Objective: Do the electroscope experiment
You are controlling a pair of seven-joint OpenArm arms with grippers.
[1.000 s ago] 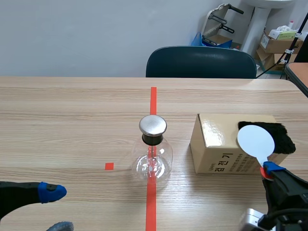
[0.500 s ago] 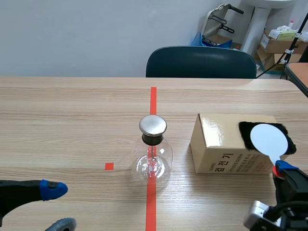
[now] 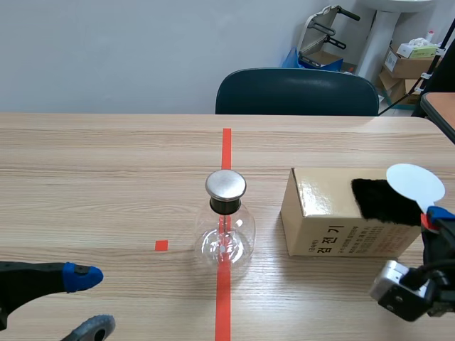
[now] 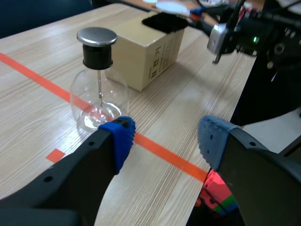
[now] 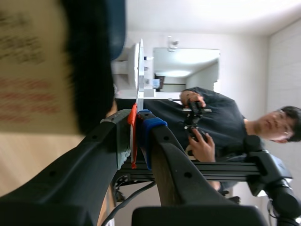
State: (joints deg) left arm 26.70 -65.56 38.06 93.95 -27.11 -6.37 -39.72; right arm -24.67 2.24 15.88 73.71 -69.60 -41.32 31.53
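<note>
Between the clamped right fingers (image 5: 164, 155) stands the white disc (image 3: 414, 185); the flask (image 4: 98, 96) sits ahead of the spread left fingers (image 4: 117, 141).

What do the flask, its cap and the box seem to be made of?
Flask: clear glass, probably; one sees through it, and it shows glints.
Cap: brushed metal, by its dull grey sheen.
Box: brown cardboard with a glossy finish; light reflects on its top.

A dark chair (image 3: 297, 91) stands behind the wooden table (image 3: 106, 177), against a pale wall (image 3: 106, 50).
</note>
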